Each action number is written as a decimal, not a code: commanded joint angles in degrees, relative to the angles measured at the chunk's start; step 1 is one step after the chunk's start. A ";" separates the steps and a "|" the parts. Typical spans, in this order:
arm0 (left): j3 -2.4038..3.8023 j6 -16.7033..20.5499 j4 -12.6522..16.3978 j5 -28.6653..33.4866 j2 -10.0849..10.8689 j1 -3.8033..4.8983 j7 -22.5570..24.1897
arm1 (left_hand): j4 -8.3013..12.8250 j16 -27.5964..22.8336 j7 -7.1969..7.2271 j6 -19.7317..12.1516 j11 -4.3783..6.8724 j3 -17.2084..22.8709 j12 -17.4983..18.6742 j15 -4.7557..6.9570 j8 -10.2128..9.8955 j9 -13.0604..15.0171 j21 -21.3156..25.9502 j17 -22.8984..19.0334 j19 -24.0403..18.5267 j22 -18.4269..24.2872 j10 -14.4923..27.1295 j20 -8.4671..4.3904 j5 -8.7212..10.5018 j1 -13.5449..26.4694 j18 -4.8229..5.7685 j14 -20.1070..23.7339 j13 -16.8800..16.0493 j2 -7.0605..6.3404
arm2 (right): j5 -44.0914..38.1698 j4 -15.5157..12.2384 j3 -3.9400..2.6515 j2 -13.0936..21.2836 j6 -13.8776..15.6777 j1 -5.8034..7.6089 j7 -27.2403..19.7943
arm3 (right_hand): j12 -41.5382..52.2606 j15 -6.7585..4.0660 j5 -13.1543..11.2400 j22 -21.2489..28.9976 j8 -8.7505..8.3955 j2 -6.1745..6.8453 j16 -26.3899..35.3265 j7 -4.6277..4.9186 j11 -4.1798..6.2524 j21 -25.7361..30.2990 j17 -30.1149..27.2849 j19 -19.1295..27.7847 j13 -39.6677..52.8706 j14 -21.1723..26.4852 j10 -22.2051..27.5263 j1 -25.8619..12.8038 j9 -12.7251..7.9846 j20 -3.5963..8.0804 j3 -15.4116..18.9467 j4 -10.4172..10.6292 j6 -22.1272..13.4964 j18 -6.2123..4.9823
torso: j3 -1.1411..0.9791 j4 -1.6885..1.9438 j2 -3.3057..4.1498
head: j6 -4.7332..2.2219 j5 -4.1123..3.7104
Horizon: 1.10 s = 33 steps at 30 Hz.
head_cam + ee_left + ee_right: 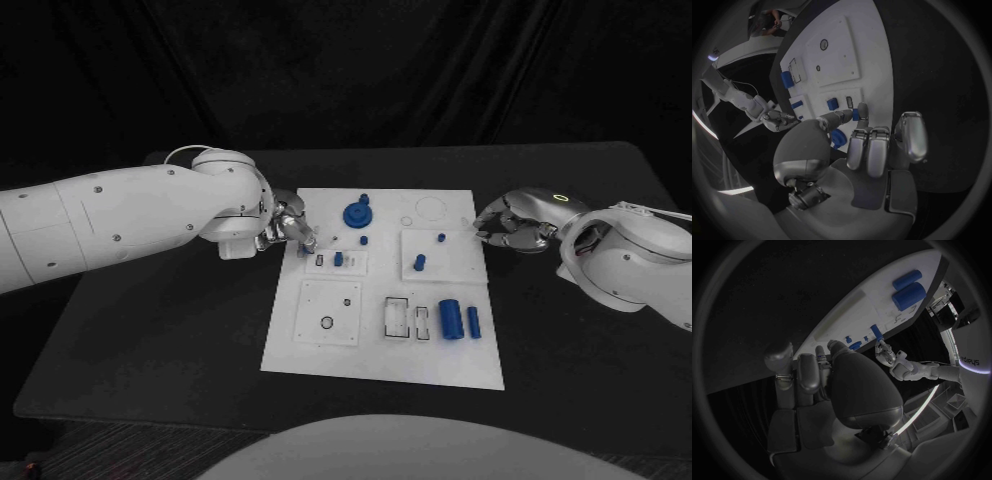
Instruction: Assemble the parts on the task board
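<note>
Pinching a small blue part (855,114), the left hand (287,232) fingertips meet.

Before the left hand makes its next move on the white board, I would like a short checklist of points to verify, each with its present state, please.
1. Left hand is at the task board's left edge: ok.
2. Left hand pinches a small blue part between thumb and a finger: ok, as the left wrist view suggests.
3. That part is seated in its slot: cannot tell.
4. Right hand is at the board's right edge, away from the left hand: ok.
5. Right hand holds something: cannot tell.
6. Two blue cylinders lie undisturbed on the board: ok.
</note>
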<state>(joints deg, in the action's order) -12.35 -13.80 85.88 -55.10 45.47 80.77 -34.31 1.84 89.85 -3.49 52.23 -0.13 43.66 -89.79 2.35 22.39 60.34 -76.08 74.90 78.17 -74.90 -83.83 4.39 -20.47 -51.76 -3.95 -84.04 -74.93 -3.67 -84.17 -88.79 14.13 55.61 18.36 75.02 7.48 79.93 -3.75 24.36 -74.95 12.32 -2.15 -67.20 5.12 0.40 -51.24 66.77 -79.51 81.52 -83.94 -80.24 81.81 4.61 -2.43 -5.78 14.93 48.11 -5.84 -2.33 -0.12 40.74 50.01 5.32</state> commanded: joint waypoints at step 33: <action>0.04 -7.12 -0.95 -0.17 -2.37 0.01 -0.30 | 1.78 0.15 0.08 0.30 0.33 0.62 -0.21 0.08 -0.17 0.07 0.21 15.10 -0.01 -9.93 -6.17 -0.28 -0.45 -0.05 0.03 -5.96 -15.07 -0.11 | -0.09 -0.06 -0.03 -0.06 0.93 -0.15 0.70 | -0.24 -0.16 0.40 -6.39 -0.40 0.18 0.13 0.01 0.06 0.32 0.07 0.42 -5.50 0.08 0.12 0.55 -0.12 -0.04 -0.41 0.08 0.12 -0.62 | -0.04 -0.05 -0.03 | -0.01 -0.26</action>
<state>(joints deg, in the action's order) -12.30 -19.21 84.89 -55.37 43.25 80.76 -35.16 3.27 89.85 -3.65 52.48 -0.13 44.14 -89.80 2.35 22.39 60.33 -76.07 74.95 78.16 -74.90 -83.83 4.39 -20.69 -51.36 -3.96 -84.04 -74.93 -4.07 -84.17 -88.76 14.13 55.52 18.56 75.02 7.48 79.74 -3.75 24.59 -74.92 12.32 -1.98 -67.21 5.11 0.39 -51.24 66.77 -79.52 81.52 -83.94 -80.24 81.65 4.57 -2.44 -5.78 14.93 48.11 -5.84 -2.33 -0.20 40.73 50.02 5.11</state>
